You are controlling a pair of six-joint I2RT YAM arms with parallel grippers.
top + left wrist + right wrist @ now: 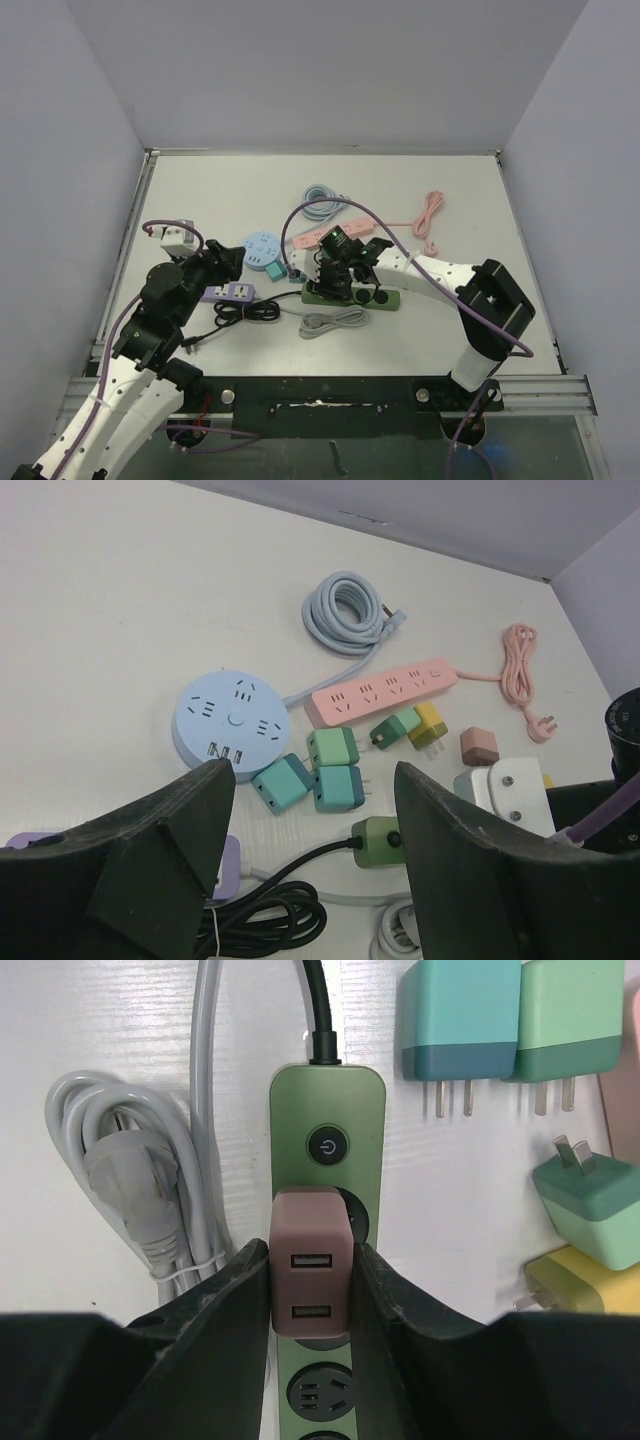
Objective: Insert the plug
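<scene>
Lab test cell: white table (220, 190), plain walls (320, 70).

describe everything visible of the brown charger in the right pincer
The brown charger is a small rounded block of matte reddish-brown plastic with two USB ports stacked on its upper face. The right pincer is shut on it, pressing both sides. It stands over the green power strip, covering the socket just past the power button. Its prongs are hidden, so how far it is seated cannot be told.
</scene>
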